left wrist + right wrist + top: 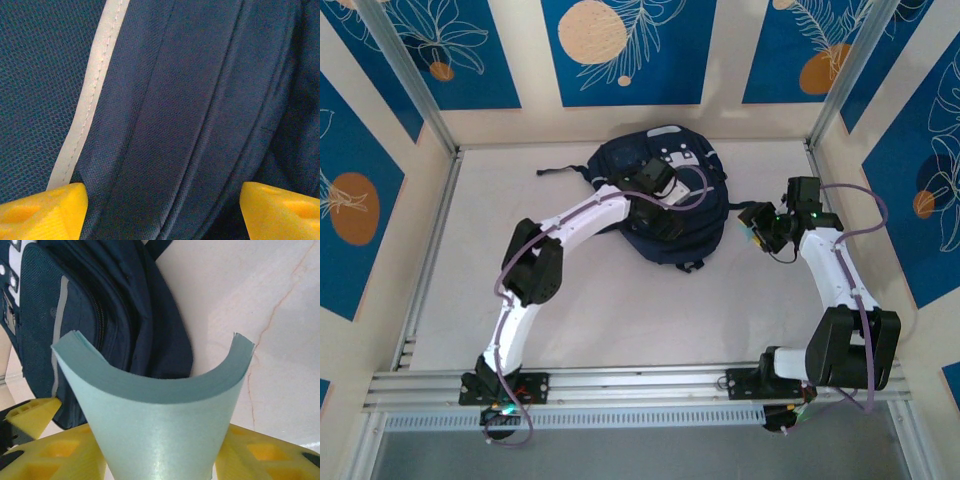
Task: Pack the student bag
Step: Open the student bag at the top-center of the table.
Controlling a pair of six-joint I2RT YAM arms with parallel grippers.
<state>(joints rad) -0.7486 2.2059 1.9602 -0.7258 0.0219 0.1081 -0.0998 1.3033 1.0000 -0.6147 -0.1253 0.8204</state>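
The student bag (pixel 620 158) lies flat at the back middle of the desk (pixel 620 320). Your left gripper (pixel 160 210) sits close over its navy fabric, fingers (pixel 40 215) spread wide with a seam fold between them and nothing pinched. The right gripper (pixel 160 462) waits off the bag's right side, its fingers (pixel 260 450) clamped on a teal booklet (pixel 155 415) that bows into a U. The step looks like opening the bag's mouth. Take 1 layer of fabric beside the zip, not the grey stripe (pixel 87 100), and lift it clear. Bring the booklet in only once the gap will take its curved edge.
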